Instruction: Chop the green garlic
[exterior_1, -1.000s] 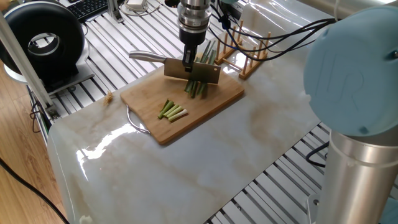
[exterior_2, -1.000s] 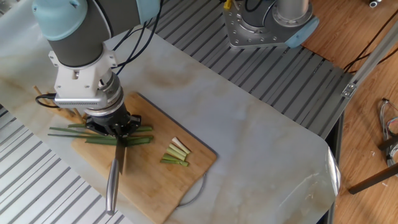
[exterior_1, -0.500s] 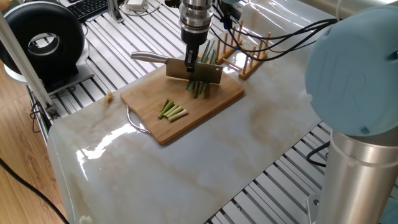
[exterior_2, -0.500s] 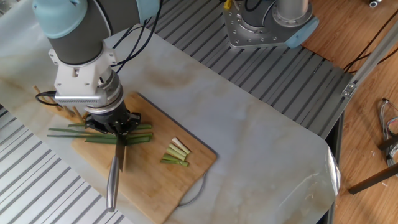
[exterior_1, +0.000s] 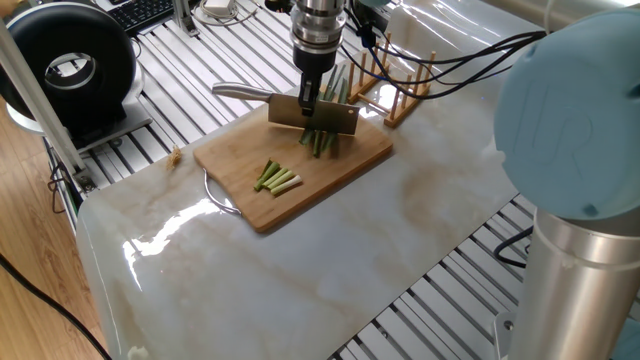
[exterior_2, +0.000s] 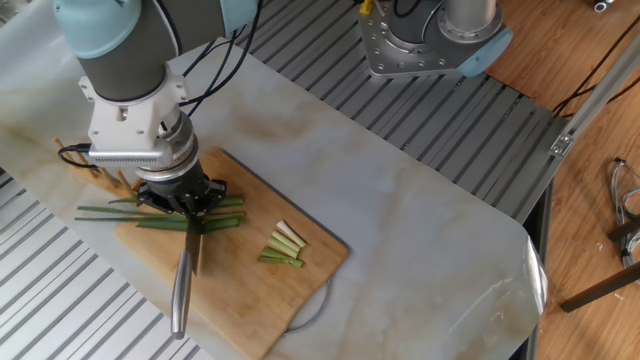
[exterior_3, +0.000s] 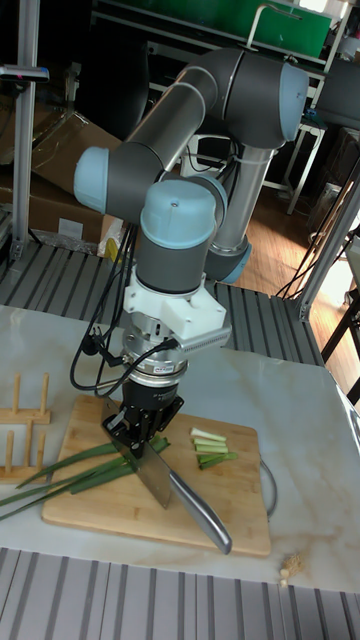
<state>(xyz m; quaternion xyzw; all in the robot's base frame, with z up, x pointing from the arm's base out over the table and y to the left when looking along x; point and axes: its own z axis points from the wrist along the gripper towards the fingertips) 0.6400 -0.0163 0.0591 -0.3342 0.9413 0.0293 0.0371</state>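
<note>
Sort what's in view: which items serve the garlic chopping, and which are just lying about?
In use:
gripper, shut on the knife
green garlic stalks
cut garlic pieces
wooden cutting board

Lying about:
wooden peg rack
black round device
keyboard

- Apart from the letters UR, no text, brand, number or sign can be read with certainty in any view.
- Faint raised marks are seen on the arm's blue joint cap, and they read UR.

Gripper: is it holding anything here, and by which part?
The gripper holds a knife, its fingers clamped on the top edge of the blade; the handle juts out free.
</note>
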